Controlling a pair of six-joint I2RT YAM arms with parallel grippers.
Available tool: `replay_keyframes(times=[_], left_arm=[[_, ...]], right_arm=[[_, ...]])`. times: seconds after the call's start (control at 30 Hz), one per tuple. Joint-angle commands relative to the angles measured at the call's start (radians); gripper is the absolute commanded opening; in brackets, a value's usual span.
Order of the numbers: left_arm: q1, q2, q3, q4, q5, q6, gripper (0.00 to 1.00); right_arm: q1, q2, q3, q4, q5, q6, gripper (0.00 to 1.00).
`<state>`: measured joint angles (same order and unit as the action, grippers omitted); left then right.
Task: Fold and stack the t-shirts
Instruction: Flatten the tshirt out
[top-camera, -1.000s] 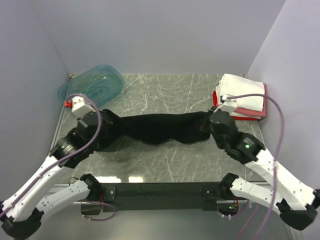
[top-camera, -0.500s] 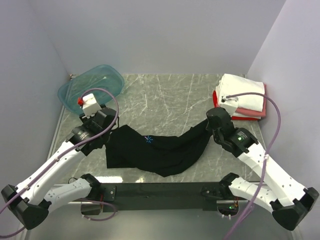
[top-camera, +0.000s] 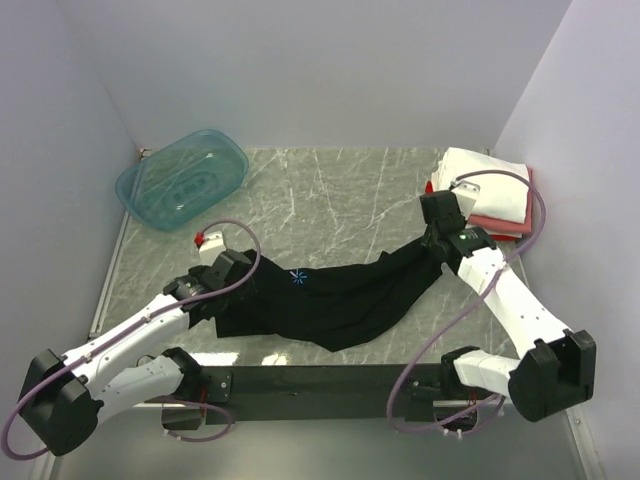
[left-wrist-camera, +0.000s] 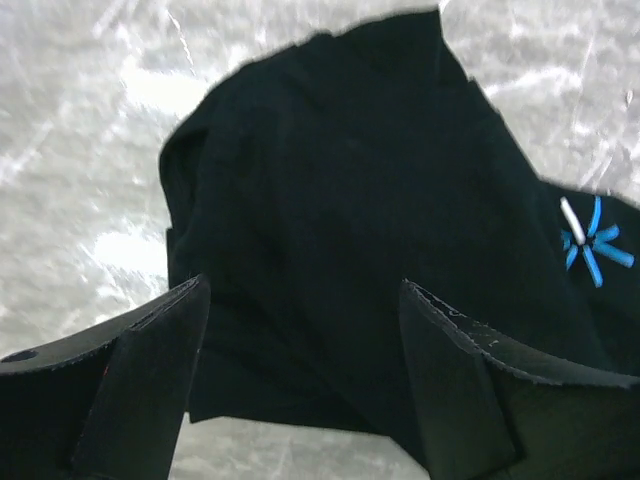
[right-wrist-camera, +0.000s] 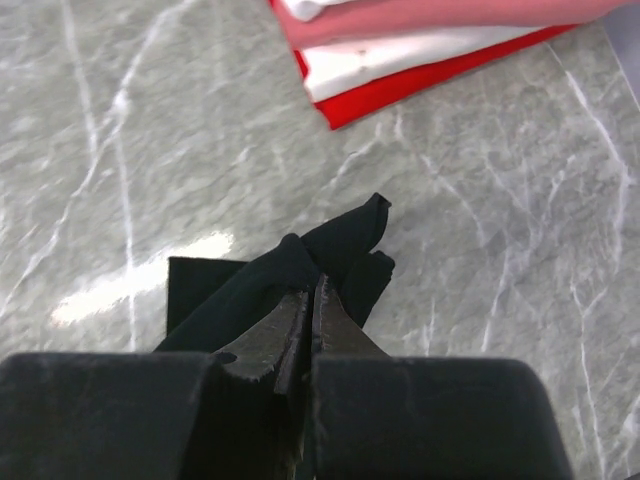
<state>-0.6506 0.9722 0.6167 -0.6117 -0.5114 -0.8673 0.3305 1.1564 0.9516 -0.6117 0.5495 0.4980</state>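
1. Teal tub (top-camera: 182, 178): upper left of the frame, on the marble table (top-camera: 330, 190).
2. Left gripper (left-wrist-camera: 302, 290): lower left, fingers (left-wrist-camera: 150, 360) spread wide apart over the left end of the cloth, nothing between them.
3. Black t-shirt (top-camera: 350, 300): crumpled across the lower centre, with a blue starburst mark (top-camera: 297, 277) facing up.
4. Right gripper (right-wrist-camera: 312, 290): centre right, fingers pressed together, pinching the black t-shirt's right end.
5. Stack of folded t-shirts (top-camera: 490, 188): upper right, white over pink over red.
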Motion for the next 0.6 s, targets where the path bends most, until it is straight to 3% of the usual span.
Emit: replay_keyframes(times=[0.0, 0.23, 0.57], left_arm=[[-0.029, -0.047, -0.008, 0.018, 0.037, -0.078, 0.81], [-0.07, -0.072, -0.028, -0.056, -0.006, -0.193, 0.78], [-0.184, -0.055, -0.089, -0.079, 0.023, -0.32, 0.67]], right_arm=[[-0.07, 0.017, 0.062, 0.072, -0.023, -0.035, 0.0], [-0.203, 0.078, 0.099, 0.07, -0.06, -0.061, 0.0], [-0.24, 0.081, 0.084, 0.098, -0.105, -0.081, 0.0]])
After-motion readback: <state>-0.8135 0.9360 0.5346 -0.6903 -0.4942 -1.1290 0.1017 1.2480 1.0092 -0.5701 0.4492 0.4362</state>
